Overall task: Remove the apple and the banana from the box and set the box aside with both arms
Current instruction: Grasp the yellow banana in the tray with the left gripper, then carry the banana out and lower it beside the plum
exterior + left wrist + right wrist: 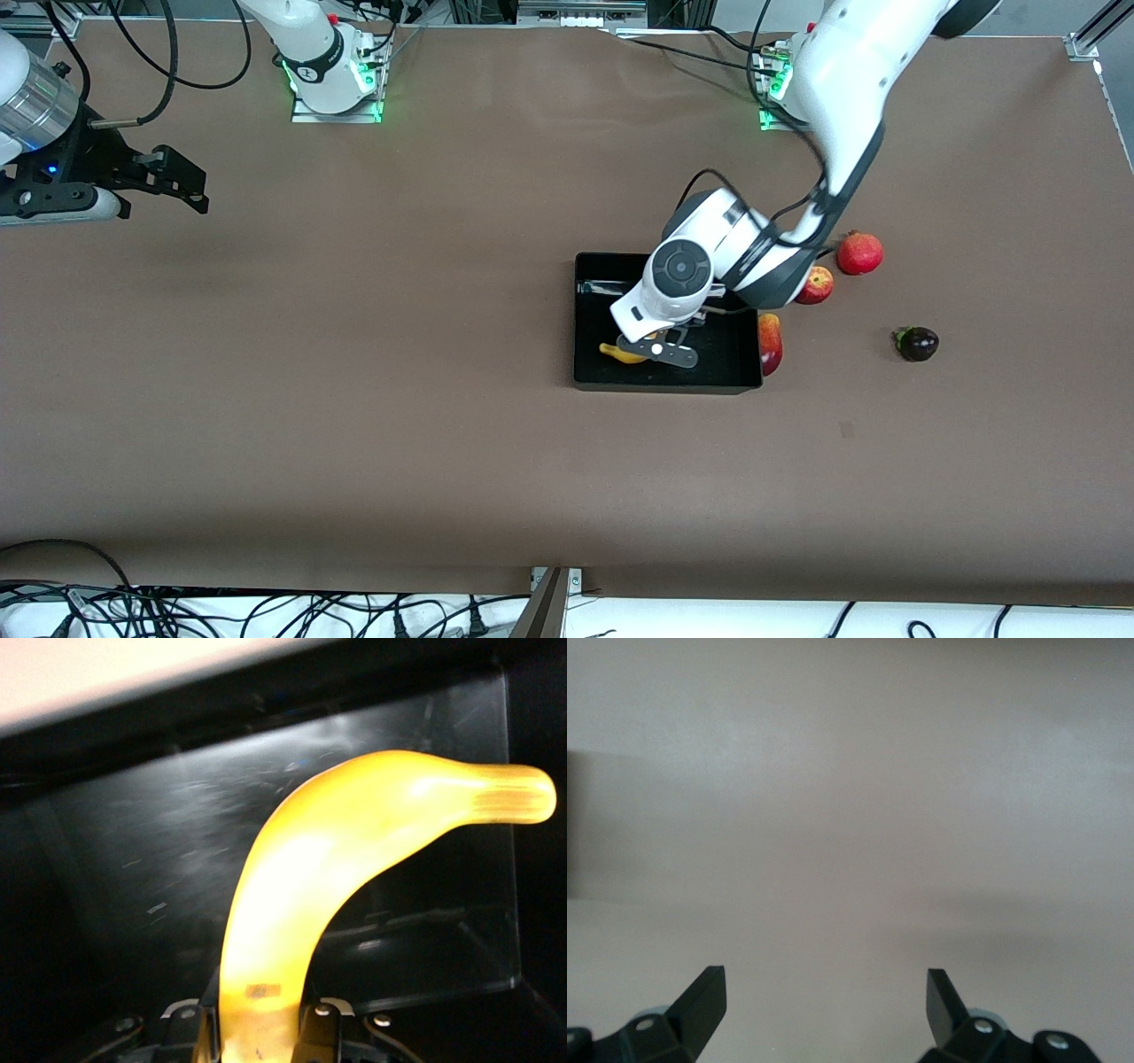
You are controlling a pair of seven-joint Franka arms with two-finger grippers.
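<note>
The black box (664, 386) sits mid-table toward the left arm's end. My left gripper (654, 344) reaches down into it and is shut on one end of the yellow banana (620, 353). In the left wrist view the banana (354, 842) curves out from between the fingers (190, 1032) over the box's glossy floor (133, 859); I cannot tell if it touches. The red apple (815, 285) lies on the table beside the box, partly hidden by the left arm. My right gripper (182, 182) waits open and empty over bare table at the right arm's end, as the right wrist view (826, 992) shows.
A red-and-yellow fruit (770, 344) lies against the box's wall at the left arm's end. A larger round red fruit (860, 252) sits beside the apple. A dark purple fruit (917, 343) lies farther toward the left arm's end. Cables run along the table's near edge.
</note>
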